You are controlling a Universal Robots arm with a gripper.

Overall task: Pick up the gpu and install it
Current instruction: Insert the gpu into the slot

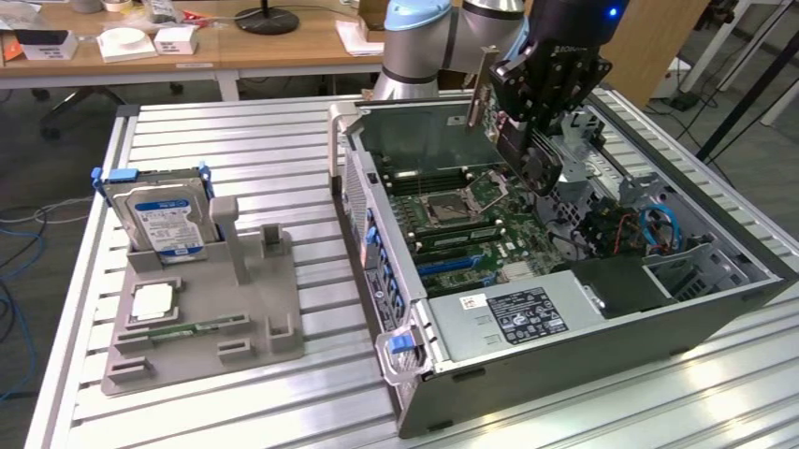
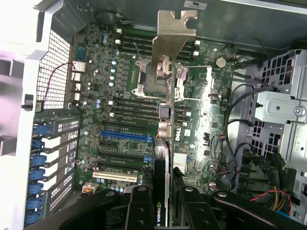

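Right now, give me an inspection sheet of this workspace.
Surface: slotted silver metal table, carrying an open grey computer case.
Job's things: thin black graphics card with silvery bracket, held on edge above the green motherboard, not seated.
Clutter: grey holder tray with blue-labelled silver hard drive, small green memory stick.
Hand: black hand shut on the card.
Cables: blue cables inside the case.
Surroundings: wooden desks behind.

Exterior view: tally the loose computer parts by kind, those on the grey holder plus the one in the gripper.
Hard drive: 1
Processor chip: 1
Memory stick: 1
Graphics card: 1
Total: 4
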